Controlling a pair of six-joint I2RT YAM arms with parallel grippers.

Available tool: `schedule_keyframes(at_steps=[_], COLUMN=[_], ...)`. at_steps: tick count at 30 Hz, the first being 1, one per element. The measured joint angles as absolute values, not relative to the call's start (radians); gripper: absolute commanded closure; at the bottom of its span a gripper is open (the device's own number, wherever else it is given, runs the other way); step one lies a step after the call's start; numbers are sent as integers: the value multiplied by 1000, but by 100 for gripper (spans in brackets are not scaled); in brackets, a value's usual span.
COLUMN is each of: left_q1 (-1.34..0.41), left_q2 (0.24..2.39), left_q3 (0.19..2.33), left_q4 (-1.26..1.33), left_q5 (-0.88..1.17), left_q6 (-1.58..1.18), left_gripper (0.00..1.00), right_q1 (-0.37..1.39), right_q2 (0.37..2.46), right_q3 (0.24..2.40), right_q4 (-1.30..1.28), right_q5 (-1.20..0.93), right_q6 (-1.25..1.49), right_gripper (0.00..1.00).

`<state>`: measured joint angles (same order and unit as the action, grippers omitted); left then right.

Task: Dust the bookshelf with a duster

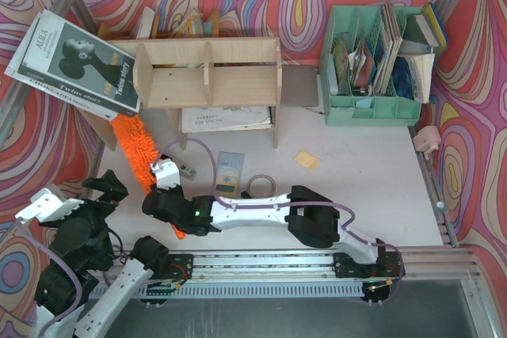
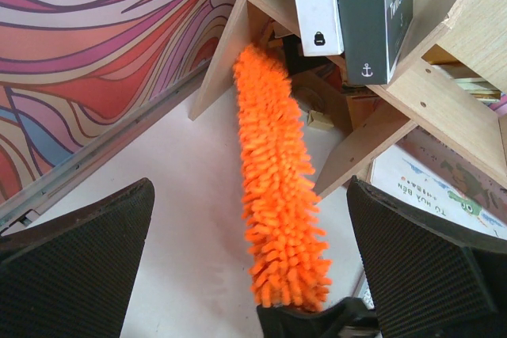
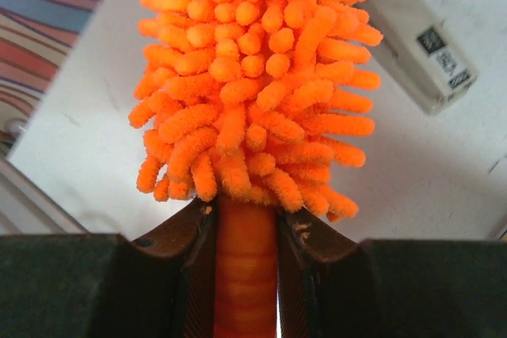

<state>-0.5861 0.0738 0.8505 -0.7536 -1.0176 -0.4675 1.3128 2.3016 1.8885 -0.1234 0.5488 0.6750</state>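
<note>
Extending from the right gripper [image 3: 245, 231], the duster [image 3: 253, 77] seemingly touches the bookshelf [image 1: 238, 85].

Bright, even light, prob. from overhead; no glare. Soft shadows on the table [image 1: 356, 195] beside the right end effector [image 1: 158, 175]. Right wrist view: duster [image 3: 253, 77] just ahead of that end effector sharp, table beyond slightly soft. Left wrist view: left end effector [image 2: 249, 267] fingers [image 2: 79, 267] dark, blurry up close.

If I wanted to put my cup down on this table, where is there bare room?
The widest bare patch of table lies in front of the green file organiser, right of the yellow note. It is crowded on the left: the duster, tape ring and bookshelf leave little room.
</note>
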Motion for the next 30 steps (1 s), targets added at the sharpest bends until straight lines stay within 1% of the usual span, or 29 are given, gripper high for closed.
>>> schedule_keyframes(at_steps=[4,5,8,16,21,27,30], left_q1=[-586,-586,-586,-586,-586,-586,-586], left_q2=[74,74,74,74,74,74,74], left_q3=[850,850,850,850,850,850,850], left_q4=[-754,-754,-754,-754,-754,-754,-754], left_q5=[-1018,-1018,-1018,-1018,-1018,-1018,-1018], left_q6=[-467,-467,-467,-467,-467,-467,-467], left_gripper=[2,2,2,2,2,2,2], right_q1=[1330,1365,1377,1388,1388,1390,1398], right_q2=[2226,2146,2133,2220,2272,2275,2254], right_q3=[1888,1885,1877,1810,1807,1807,1770], right_q4=[-82,-46,-46,-76,-134,-161,-118], right_q5=[593,628,630,577,538,532,564], right_q6=[627,617,618,676,721,711,652], right_gripper=[100,100,100,100,100,100,100])
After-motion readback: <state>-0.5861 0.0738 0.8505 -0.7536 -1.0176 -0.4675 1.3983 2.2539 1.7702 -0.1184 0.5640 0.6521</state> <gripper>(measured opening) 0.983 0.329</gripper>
